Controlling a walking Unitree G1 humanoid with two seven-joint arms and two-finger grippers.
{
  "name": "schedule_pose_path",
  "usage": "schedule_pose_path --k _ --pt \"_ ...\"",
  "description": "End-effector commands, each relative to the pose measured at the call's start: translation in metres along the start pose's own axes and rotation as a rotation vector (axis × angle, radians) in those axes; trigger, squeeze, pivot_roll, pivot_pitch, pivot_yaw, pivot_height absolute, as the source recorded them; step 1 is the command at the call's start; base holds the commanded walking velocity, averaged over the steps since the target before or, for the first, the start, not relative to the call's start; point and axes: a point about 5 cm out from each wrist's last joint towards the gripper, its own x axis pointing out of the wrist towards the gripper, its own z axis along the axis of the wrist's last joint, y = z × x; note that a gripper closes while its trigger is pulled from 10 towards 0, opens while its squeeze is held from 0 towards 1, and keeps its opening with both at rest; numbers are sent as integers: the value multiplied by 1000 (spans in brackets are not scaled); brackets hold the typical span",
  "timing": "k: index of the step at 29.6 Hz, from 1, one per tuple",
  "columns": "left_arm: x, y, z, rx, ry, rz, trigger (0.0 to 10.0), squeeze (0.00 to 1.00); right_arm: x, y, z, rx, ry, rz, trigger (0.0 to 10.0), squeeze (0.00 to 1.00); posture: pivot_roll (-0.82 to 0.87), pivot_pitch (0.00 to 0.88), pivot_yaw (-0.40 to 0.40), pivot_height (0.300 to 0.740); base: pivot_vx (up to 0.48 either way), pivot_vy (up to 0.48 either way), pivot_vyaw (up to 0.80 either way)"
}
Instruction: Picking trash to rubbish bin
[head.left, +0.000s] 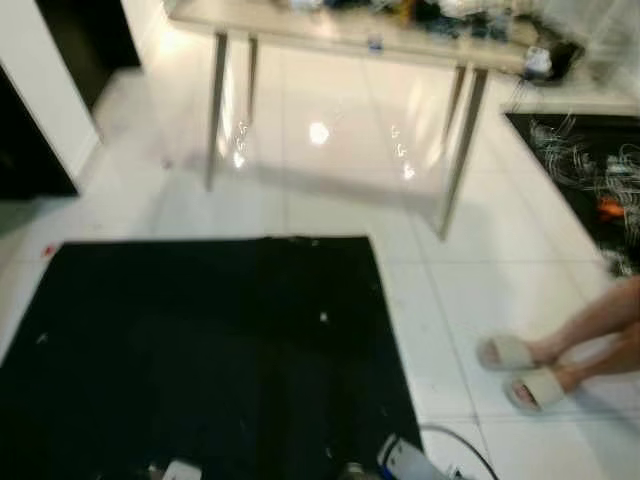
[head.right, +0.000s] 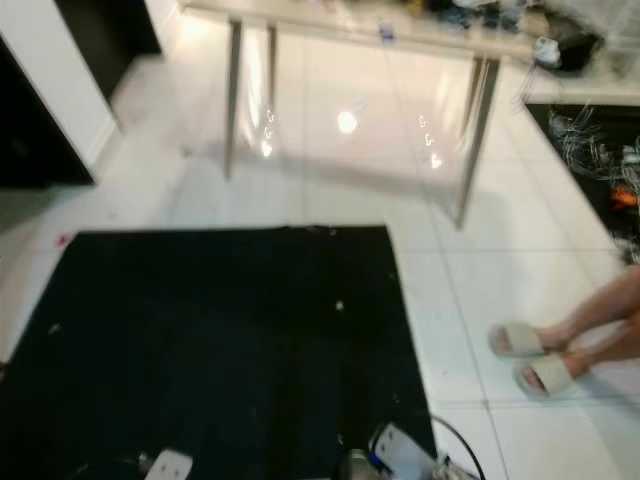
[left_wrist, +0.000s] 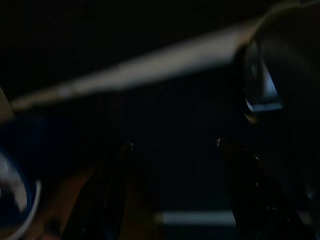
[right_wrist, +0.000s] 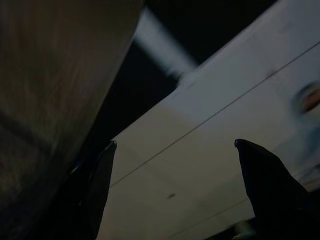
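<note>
Below me a black mat (head.right: 230, 350) covers the white tiled floor (head.right: 470, 300), with a few pale specks (head.right: 339, 306) scattered on it. Ahead stands a table (head.right: 400, 38) on thin metal legs, its top cluttered with blurred things. To my right a person's feet in pale slippers (head.right: 530, 358) rest on the tiles. A small red scrap (head.right: 62, 240) lies on the floor beside the mat's far left corner.

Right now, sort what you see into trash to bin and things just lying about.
Job:
white scrap on the black mat
red scrap on the floor tiles, left of the mat

Not the job:
table
person's feet in slippers
cable
</note>
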Motion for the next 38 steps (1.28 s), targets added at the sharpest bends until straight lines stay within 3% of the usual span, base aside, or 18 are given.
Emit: schedule_pose_path --k 1,5,15,22,28,29,30,32,33,34,37,38 --pt "-1 -24 -9 7 29 -85 10000 0 2 12 4 19 -24 38 10000 0 109 104 -30 740 480 0 0" --pt "-1 -24 -8 10 28 -85 10000 0 2 12 4 3 -19 40 10000 0 109 104 -30 740 480 0 0" --pt "-1 -24 -8 -3 25 -80 10000 0 2 12 4 28 -21 42 10000 0 105 112 -27 740 480 0 -788" --pt "-2 -22 -8 -191 -38 24 10000 0 2 12 4 33 -27 35 10000 0 98 116 -31 740 480 0 0" --pt "-7 -17 5 -347 -250 109 10000 0 2 11 3 26 -25 32 10000 0 101 123 -37 740 480 0 0" --pt "-15 67 73 -397 -530 179 10000 0 2 11 3 26 -25 31 10000 0 101 123 -37 740 480 0 0" --pt "-15 67 73 -397 -530 179 10000 0 2 11 3 26 -25 31 10000 0 101 123 -37 740 480 0 0" --pt "-49 126 136 -367 -844 242 10000 0 2 10 3 27 -26 29 10000 0 99 125 -35 740 480 0 0" --pt "-49 126 136 -367 -844 242 10000 0 2 10 3 27 -26 29 10000 0 99 125 -35 740 480 0 0" --pt "-71 147 163 -300 -982 298 10000 0 2 10 4 28 -27 28 10000 0 103 121 -32 740 480 0 0" --pt "-91 164 183 -173 -1057 376 10000 0 2 10 4 28 -29 29 10000 0 102 121 -31 740 480 0 0" --pt "-91 164 183 -173 -1057 376 10000 0 2 10 4 28 -29 29 10000 0 102 121 -31 740 480 0 0"
